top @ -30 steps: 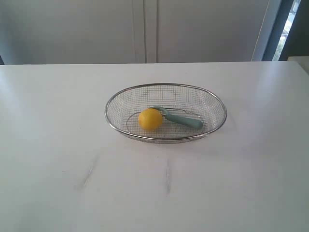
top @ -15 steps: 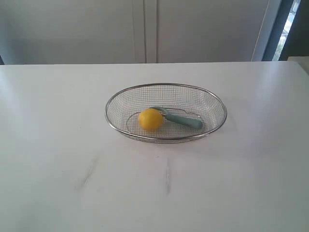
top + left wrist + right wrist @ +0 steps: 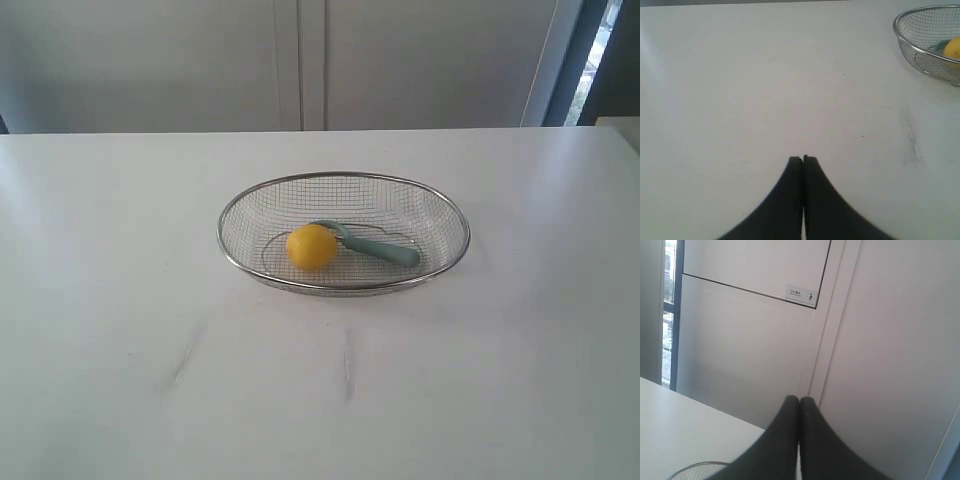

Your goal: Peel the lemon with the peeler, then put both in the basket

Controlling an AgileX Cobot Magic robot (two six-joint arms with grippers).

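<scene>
Pointing low over the bare white counter [image 3: 740,90], the left hand [image 3: 802,159] is clenched, its two black fingers [image 3: 790,190] pressed flat together with nothing between them. The right hand [image 3: 799,399] is clenched as well and grasps nothing; it is tilted up toward pale wall panels [image 3: 890,340], with the counter's far edge below.

In the exterior view, a wide, shallow oval basket of silver wire mesh [image 3: 344,176] sits on the counter near the middle of the scene. Inside it, a small round bright yellow lemon [image 3: 312,247] lies toward the basket's eight o'clock side. A hand peeler with a pale teal-green handle [image 3: 380,248] lies beside it, its looped head touching the lemon at about one o'clock and its handle running off toward four o'clock.

From the left wrist, the basket [image 3: 920,55] and the lemon [image 3: 954,48] show well apart from the hand, beyond its fingertips and off to one side. From the right wrist, only a piece of the basket's rim [image 3: 695,471] shows, beneath the hand.

A small white label [image 3: 802,294] is fixed to the wall panel; it carries a dark figure and a line of print too small to read.
</scene>
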